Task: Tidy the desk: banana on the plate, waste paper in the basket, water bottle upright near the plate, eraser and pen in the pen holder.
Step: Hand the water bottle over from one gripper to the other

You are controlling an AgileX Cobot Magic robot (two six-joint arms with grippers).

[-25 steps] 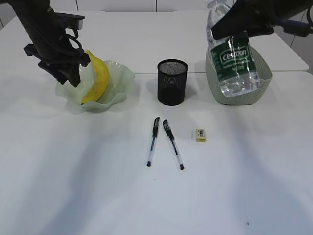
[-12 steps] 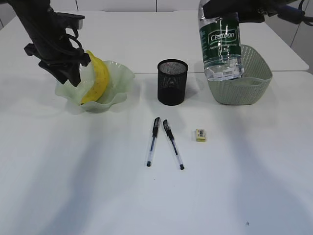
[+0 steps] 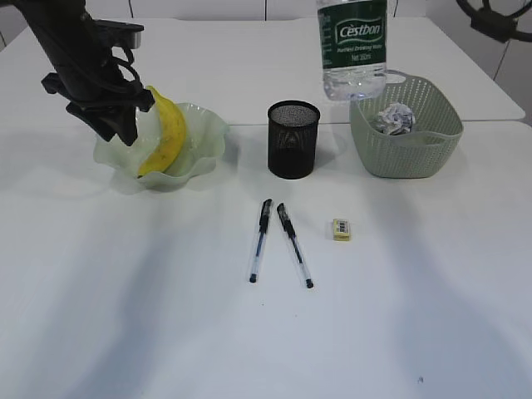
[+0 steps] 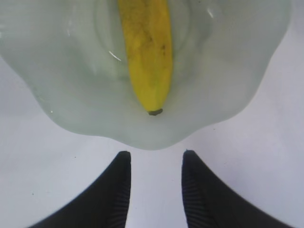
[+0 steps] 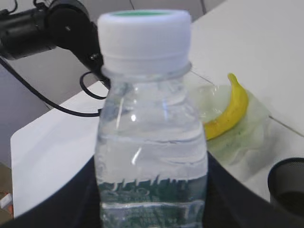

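1. Your right gripper [image 5: 152,199] holds the water bottle [image 3: 352,46]: in the right wrist view the dark fingers press on both sides of its body, below the white cap [image 5: 144,33]. In the exterior view the bottle hangs upright in the air, above the left rim of the basket [image 3: 406,141], and its top is cut by the picture edge.
2. Your left gripper [image 4: 154,164] is partly open and holds nothing. It hovers above the plate [image 3: 204,137], near its rim.
3. The banana [image 3: 162,133] lies in the plate, with its dark tip toward the left gripper.
4. A crumpled waste paper [image 3: 393,119] lies inside the basket.
5. The pen holder [image 3: 293,139] stands between plate and basket.
6. Two pens [image 3: 280,241] and the eraser [image 3: 341,229] lie on the desk [image 3: 266,332], in front of the pen holder.
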